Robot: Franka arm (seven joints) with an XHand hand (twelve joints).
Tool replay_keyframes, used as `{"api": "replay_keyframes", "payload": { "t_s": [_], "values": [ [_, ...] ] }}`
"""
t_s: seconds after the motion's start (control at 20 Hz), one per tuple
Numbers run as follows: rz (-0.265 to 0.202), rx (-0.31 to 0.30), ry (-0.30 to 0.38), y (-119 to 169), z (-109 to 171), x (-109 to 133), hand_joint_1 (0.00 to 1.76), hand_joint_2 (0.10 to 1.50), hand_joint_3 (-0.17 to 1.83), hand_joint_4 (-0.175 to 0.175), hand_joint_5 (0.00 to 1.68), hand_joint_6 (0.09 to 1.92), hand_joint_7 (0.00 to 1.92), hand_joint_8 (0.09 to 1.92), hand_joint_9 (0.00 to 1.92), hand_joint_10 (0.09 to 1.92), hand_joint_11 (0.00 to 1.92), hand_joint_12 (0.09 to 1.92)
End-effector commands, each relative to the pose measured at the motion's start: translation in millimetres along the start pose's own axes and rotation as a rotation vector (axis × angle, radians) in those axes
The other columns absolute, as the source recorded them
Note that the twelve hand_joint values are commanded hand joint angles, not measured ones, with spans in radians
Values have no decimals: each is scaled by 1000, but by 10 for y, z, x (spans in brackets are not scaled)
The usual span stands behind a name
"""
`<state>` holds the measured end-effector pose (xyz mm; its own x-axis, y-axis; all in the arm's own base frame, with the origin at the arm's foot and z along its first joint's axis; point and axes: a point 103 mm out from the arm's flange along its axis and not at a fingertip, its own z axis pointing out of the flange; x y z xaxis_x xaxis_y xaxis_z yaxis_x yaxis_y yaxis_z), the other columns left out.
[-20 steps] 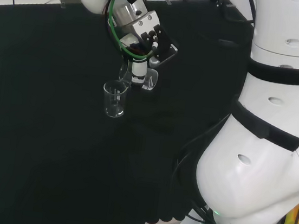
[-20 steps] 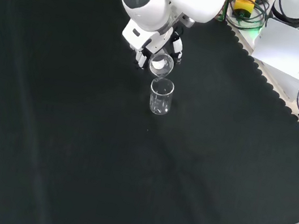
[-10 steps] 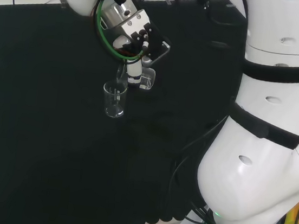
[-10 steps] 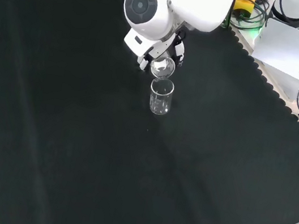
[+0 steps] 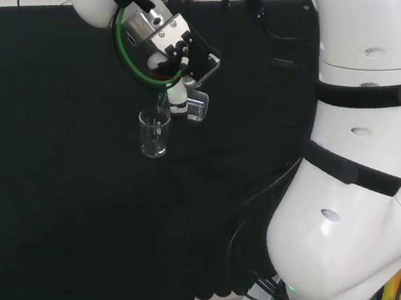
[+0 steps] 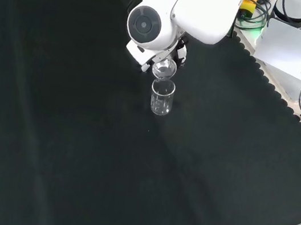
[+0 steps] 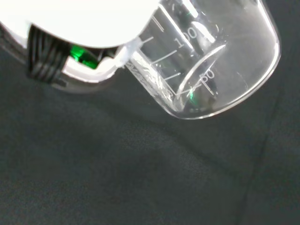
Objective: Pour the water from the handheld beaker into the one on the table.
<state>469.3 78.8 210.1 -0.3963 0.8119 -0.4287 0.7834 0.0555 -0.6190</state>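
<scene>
The hand grips my tilted beaker at two o'clock of the table beaker; I judge pouring midway.

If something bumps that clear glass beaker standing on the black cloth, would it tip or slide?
The clear glass beaker is taller than wide, so a knock near its rim would likely tip it. The black cloth probably grips its base, making sliding less likely. It looks nearly empty, so probably light and easily disturbed.

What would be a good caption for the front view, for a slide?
The hand tips a clear glass beaker over the mouth of a second beaker standing upright on the black cloth.
</scene>
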Motion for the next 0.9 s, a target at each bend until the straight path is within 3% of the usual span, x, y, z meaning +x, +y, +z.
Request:
{"api": "replay_keyframes", "payload": {
  "t_s": [0.05,0.9],
  "values": [
    [18,14,-19,4,-26,-8,1299,547,962,-175,1141,1020,1205,997,1553,845,1163,829],
    [54,87,-114,20,-133,78,1299,549,965,-175,1135,1031,1200,1007,1548,855,1160,829]
  ]
}}
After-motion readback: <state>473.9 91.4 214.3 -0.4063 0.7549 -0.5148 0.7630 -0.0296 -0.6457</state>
